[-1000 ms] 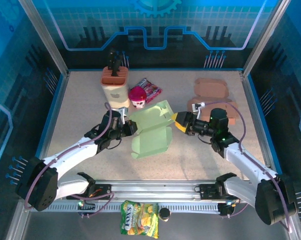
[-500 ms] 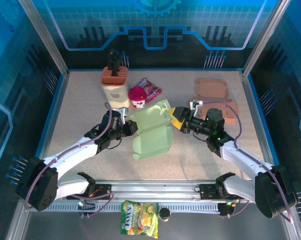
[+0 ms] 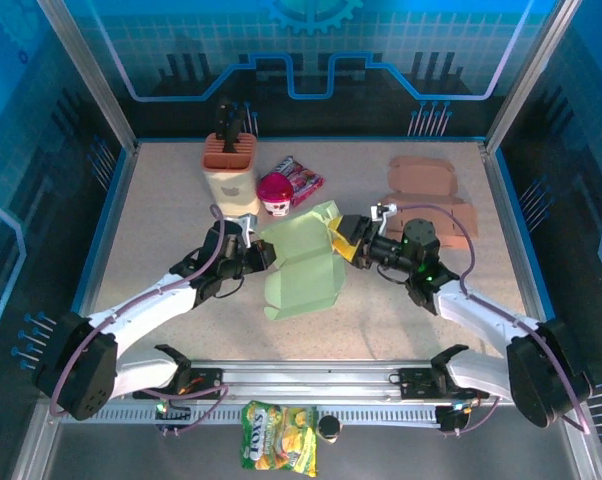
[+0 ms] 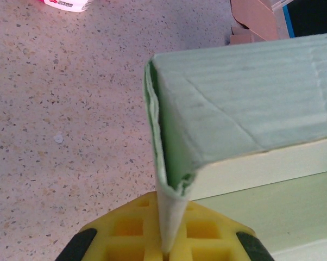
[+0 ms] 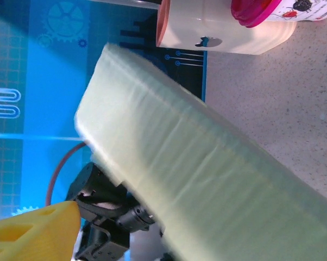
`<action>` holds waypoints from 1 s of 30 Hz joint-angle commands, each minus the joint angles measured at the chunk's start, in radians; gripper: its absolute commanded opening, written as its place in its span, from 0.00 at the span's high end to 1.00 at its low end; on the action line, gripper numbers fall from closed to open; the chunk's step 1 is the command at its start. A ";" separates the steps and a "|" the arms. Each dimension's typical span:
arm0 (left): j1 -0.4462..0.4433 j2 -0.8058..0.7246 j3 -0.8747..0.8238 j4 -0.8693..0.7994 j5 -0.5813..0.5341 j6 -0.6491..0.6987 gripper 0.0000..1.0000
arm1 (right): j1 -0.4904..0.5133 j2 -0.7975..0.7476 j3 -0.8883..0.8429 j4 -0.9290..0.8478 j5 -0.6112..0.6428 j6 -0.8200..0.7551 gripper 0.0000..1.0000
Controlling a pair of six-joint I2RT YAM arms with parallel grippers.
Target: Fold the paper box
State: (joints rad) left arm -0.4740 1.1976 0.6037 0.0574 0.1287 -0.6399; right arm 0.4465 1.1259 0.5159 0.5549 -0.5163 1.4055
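Left wrist footage: the left gripper (image 4: 166, 247) is seen with its jaws pinched on a thin wall edge of the green paper box (image 4: 245, 103). The right gripper (image 3: 343, 243) is set against the box's right side; its jaws are wide open. The box is held mid-tabletop (image 3: 161, 210), between both grippers.

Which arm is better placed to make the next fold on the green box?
Probably right: the right jaws sit at the upper right flap of the paper box, placed to press it over. The left jaws are clamped on its left edge, anchoring it.
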 commanded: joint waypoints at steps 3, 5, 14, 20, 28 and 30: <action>0.009 0.003 0.016 -0.011 0.002 -0.027 1.00 | -0.032 -0.145 0.061 -0.363 -0.062 -0.236 0.16; 0.015 0.004 0.016 -0.009 0.003 -0.031 1.00 | -0.050 -0.205 0.094 -0.515 -0.073 -0.341 0.16; 0.018 0.016 0.024 -0.003 0.051 -0.002 1.00 | -0.232 -0.274 0.253 -0.837 -0.141 -0.665 0.40; 0.018 0.025 0.040 -0.019 0.097 0.021 1.00 | -0.265 -0.101 0.372 -0.832 -0.188 -0.892 0.44; 0.018 0.049 0.054 -0.031 0.112 0.036 1.00 | -0.179 0.078 0.475 -0.863 -0.131 -1.080 0.52; 0.018 0.053 0.057 -0.033 0.111 0.040 1.00 | -0.159 0.092 0.489 -0.865 -0.119 -1.091 0.52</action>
State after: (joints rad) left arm -0.4610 1.2377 0.6224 0.0463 0.2081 -0.6258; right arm 0.2588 1.2110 0.9581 -0.2859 -0.6506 0.4046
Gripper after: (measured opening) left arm 0.065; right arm 0.483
